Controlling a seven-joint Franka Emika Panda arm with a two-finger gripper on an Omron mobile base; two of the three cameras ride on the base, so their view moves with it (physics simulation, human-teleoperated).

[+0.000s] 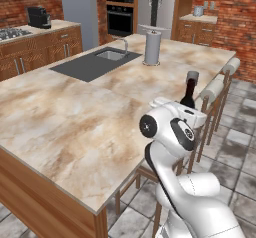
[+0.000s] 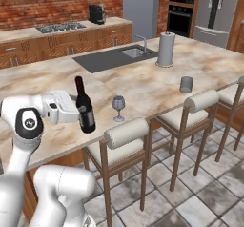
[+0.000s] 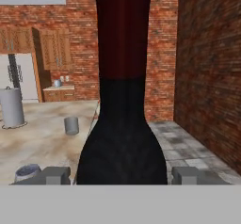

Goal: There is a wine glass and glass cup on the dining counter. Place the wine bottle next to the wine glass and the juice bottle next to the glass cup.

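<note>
Right base view: we see the two-finger gripper (image 2: 82, 110) clasping the slim dark wine bottle with its red-capped neck (image 2: 85, 106), upright near the edge of the marbled beige dining counter (image 2: 143, 85). The small clear stemmed wine glass (image 2: 118, 105) stands just beside it at three o'clock; we judge a sideways swing could topple the glass.

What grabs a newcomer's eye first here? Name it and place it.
The dark wine bottle stands upright near the dining counter's front edge, between the tool's fingers. The wine glass stands just right of it in the right base view, with the glass cup farther along.
</note>
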